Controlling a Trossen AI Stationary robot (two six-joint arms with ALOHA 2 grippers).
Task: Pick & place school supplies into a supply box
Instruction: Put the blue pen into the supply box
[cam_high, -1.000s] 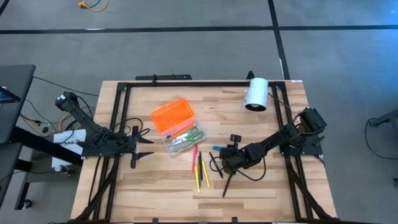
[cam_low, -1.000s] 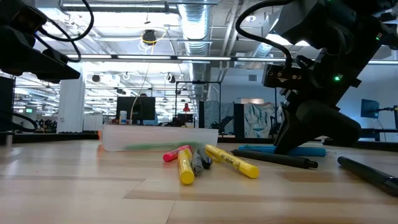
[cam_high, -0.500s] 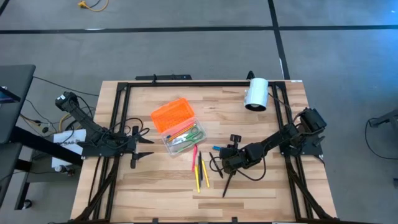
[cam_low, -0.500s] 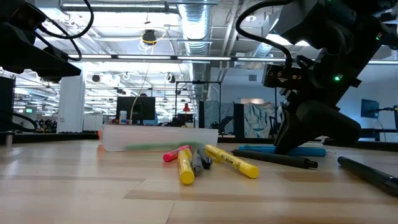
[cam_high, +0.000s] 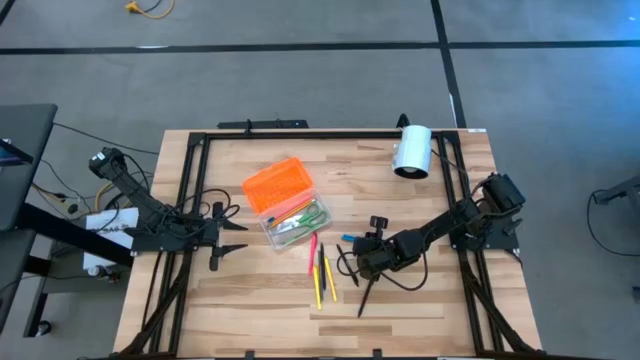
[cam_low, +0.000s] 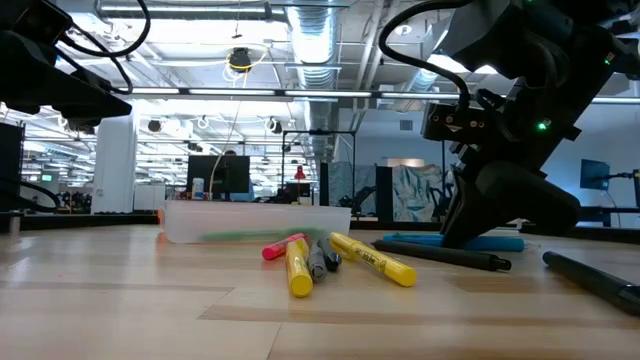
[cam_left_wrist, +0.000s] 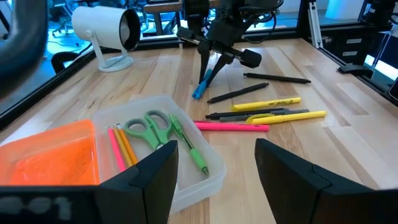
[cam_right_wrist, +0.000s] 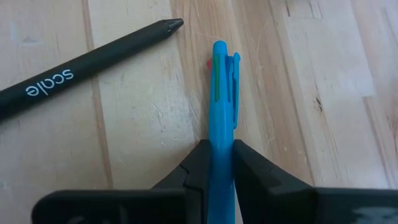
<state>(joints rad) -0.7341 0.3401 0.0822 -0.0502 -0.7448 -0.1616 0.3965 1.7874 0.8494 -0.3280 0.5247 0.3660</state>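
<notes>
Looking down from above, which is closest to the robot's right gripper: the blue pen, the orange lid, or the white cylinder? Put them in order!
Right gripper, nearest first:
1. Blue pen: pinched between its fingers, mid-table.
2. Orange lid: off toward the left arm's side, beside the clear box.
3. White cylinder: at the table's far edge, on the right arm's side.

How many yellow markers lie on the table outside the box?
2. Both lie on the table beside the clear box, near the pink pen: one yellow marker and a second yellow marker alongside it. None seems hidden.

Blue pen (cam_right_wrist: 221, 118) rear hidden between fingers (cam_right_wrist: 198, 171)
</notes>
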